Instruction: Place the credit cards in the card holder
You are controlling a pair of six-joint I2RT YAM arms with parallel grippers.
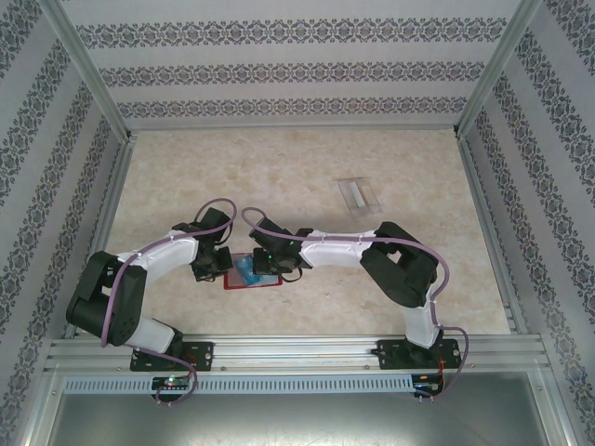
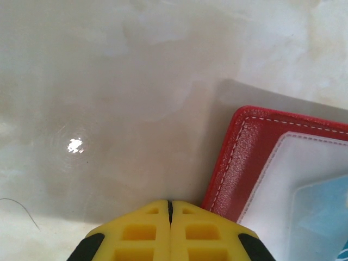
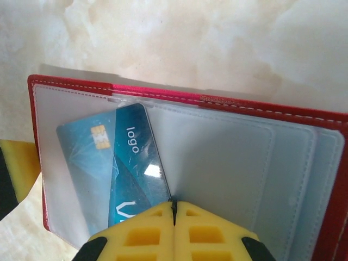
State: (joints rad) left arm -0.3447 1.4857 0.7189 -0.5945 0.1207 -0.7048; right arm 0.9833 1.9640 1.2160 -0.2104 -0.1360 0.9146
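Pressing its yellow fingers [image 3: 209, 234] together, the right gripper [image 3: 174, 209] sits at the lower edge of a blue card [image 3: 136, 163] marked "logo". This card lies tilted on the open red card holder [image 3: 340, 217], partly under a clear pocket. The left gripper [image 2: 170, 206], likewise closed, rests just beside the holder's corner. A pale translucent card [image 1: 358, 193] lies well apart on the worktop [image 1: 232, 167].

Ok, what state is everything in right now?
Wallet: open, lying flat.
Logo card: tilted, partly under a clear pocket.
Clear card: flat, away from the wallet.
Left fingers: shut, beside the wallet's corner.
Right fingers: shut, tips at the logo card's edge.
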